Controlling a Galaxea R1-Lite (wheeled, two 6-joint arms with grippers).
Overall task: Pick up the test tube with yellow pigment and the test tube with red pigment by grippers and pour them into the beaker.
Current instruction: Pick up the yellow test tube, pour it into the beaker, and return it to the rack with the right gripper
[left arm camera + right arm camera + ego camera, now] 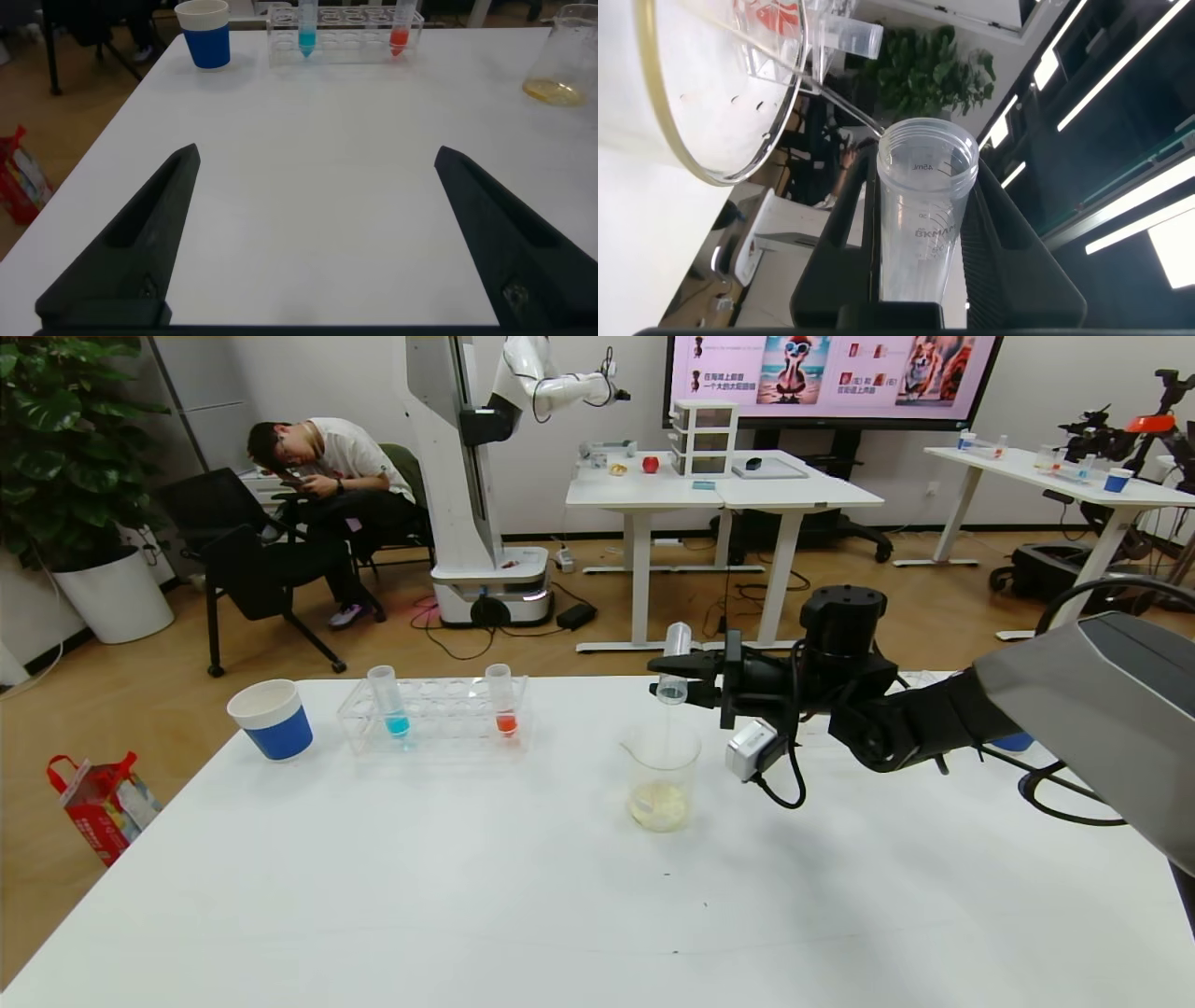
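My right gripper (674, 674) is shut on the yellow-pigment test tube (674, 661) and holds it upside down, mouth down, just above the beaker (662, 775). In the right wrist view the tube (924, 215) looks clear and nearly empty between the fingers (1008, 243), beside the beaker's rim (719, 93). The beaker holds a little pale yellow liquid at its bottom and also shows in the left wrist view (561, 56). The red-pigment test tube (502, 702) stands in the clear rack (434, 717). My left gripper (318, 163) is open and empty over bare table; it does not show in the head view.
A cyan-liquid tube (389, 702) stands at the rack's left end. A blue-and-white paper cup (272, 719) stands left of the rack. Another blue cup (1013, 742) is mostly hidden behind my right arm. The white table (467, 896) is bare towards the front.
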